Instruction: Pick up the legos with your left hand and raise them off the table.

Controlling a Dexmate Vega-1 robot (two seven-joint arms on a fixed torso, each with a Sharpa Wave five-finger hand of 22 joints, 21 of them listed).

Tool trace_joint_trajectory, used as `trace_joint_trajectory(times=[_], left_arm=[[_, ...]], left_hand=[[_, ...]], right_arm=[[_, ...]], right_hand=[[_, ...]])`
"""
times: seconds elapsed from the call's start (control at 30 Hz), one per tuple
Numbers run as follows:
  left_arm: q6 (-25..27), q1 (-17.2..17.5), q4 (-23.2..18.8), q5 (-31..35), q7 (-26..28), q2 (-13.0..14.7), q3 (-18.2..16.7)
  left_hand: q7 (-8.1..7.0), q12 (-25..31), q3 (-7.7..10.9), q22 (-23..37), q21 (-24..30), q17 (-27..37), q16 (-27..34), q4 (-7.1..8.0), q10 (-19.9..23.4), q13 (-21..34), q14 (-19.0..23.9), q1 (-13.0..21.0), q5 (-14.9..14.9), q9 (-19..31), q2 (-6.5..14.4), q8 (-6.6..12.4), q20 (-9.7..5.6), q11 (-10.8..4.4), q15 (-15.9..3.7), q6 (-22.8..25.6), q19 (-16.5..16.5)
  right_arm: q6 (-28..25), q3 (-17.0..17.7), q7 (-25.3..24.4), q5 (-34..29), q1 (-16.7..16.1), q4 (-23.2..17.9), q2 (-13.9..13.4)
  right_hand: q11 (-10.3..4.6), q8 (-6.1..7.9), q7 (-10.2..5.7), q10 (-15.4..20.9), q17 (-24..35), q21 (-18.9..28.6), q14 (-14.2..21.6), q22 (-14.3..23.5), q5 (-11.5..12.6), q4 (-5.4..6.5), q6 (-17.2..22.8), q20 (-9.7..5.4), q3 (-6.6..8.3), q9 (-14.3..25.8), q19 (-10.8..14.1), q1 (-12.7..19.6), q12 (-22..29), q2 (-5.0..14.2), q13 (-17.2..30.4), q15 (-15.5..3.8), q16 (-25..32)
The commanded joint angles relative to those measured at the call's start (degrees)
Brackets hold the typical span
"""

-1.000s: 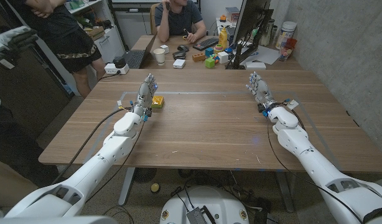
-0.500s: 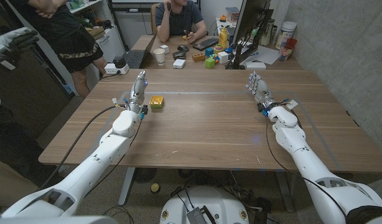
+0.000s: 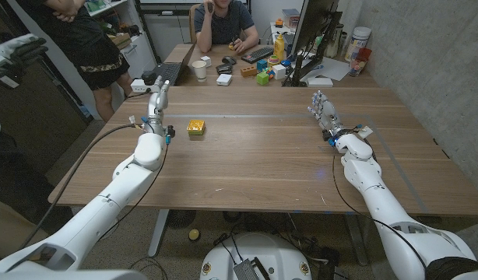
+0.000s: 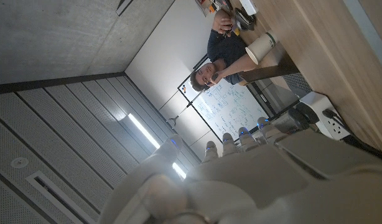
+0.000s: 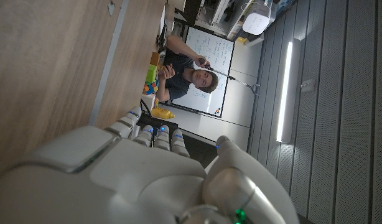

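Head view: the left arm extends from the lower left corner across the wooden table (image 3: 254, 167) toward its far left edge. The left hand (image 3: 158, 99) is held level near that edge, fingers pointing forward and lying close together, gripping nothing. The legos (image 3: 195, 127), a small yellow block, rest on the table just to the right of the left hand, apart from it, with a clear gap between the two. The right arm extends from the lower right corner. The right hand (image 3: 323, 111) is held level above the right side of the table, fingers pointing forward and slightly spread, holding nothing. Behind the table stands a second table carrying a paper cup (image 3: 199, 70), coloured blocks and a monitor (image 3: 307, 31); a seated person (image 3: 223, 22) is behind it, and another person (image 3: 75, 39) stands at the left.

Left wrist view: the palm side of the left hand (image 4: 253, 174) occupies the lower part, its fingertips (image 4: 227, 138) lined up side by side and extended. Nothing is between them. The paper cup (image 4: 258, 48) and the seated person (image 4: 225, 53) lie beyond.

Right wrist view: the palm side of the right hand (image 5: 135, 174) is seen, fingertips (image 5: 150, 132) extended close together, thumb set apart. It holds nothing and touches no object.
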Motion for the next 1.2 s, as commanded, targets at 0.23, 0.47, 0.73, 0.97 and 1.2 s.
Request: trace_joint_trajectory(times=[0.23,0.47,0.73,0.97,1.2], left_arm=[[9.8,-3.2,-4.4,21.4,11.2,5.2,-1.4],[11.5,-8.1,-3.9,28.4,10.1,6.9,0.9],[14.7,-13.7,-4.9,36.8,7.3,8.9,4.2],[16.3,-16.8,-6.0,41.5,3.8,10.3,6.3],[18.5,-18.2,-8.9,46.5,0.6,12.1,7.6]], left_hand=[[-4.48,-0.4,0.20,0.0,-0.1,0.2,-0.8,-2.05,-0.7,0.2,-2.5,2.2,-0.4,0.2,-0.3,0.36,0.51,-1.28,-1.20,2.2,1.0],[-5.57,-0.7,0.30,-0.1,-0.1,0.2,-1.1,-2.80,-0.2,0.2,-2.4,3.0,-0.5,0.2,-0.5,0.17,1.05,-2.30,-2.05,3.2,1.8],[-5.71,-0.9,0.22,-0.1,-0.1,0.2,-1.2,-3.64,0.5,0.2,-1.8,3.7,-0.6,0.2,-1.0,-0.18,1.70,-3.08,-2.66,3.7,3.0],[-5.78,-1.6,-0.42,-0.2,-0.6,0.2,-1.5,-5.35,0.3,0.3,-1.8,4.8,-0.6,0.3,-2.8,-0.85,2.84,-4.88,-4.09,3.6,3.5],[-5.85,-2.6,-1.06,-0.2,-1.8,0.3,-1.9,-6.52,-0.8,0.3,-3.3,5.8,-0.4,0.4,-3.9,-1.51,2.40,-5.55,-4.32,2.7,2.3]], right_arm=[[0.6,2.3,0.9,-1.3,-0.6,-0.5,1.3],[0.6,2.4,0.7,-1.4,-1.1,-1.0,1.2],[1.1,2.6,0.7,-1.3,-1.5,-1.1,1.1],[1.5,2.9,0.2,-1.2,-1.4,-0.5,1.4],[3.0,3.0,1.6,-1.0,-0.2,1.9,1.3]], right_hand=[[-0.03,0.15,0.12,-0.2,0.2,0.4,-0.3,0.1,0.2,-0.02,-0.5,-0.09,0.55,0.1,0.5,0.2,0.2,1.73,0.1,-2.08,0.3],[-0.05,0.17,0.13,-0.1,0.2,0.4,-0.2,0.1,0.1,-0.04,-0.5,-0.11,0.55,0.1,0.6,0.2,0.3,1.65,0.1,-2.08,0.3],[-0.14,0.20,0.14,0.0,0.2,0.4,-0.1,0.1,0.1,-0.06,-0.4,-0.01,0.55,0.1,0.6,0.1,0.3,1.57,0.1,-1.97,0.3],[-0.31,0.24,0.17,0.2,0.2,0.3,-0.1,0.1,0.1,-0.11,-0.2,0.04,0.48,0.1,0.4,0.0,0.3,1.33,0.1,-0.52,0.3],[-0.23,0.31,0.16,0.6,0.2,0.2,0.0,0.2,0.1,-0.17,0.1,0.23,0.44,0.1,0.0,-0.1,0.4,1.19,0.1,-0.03,0.3]])
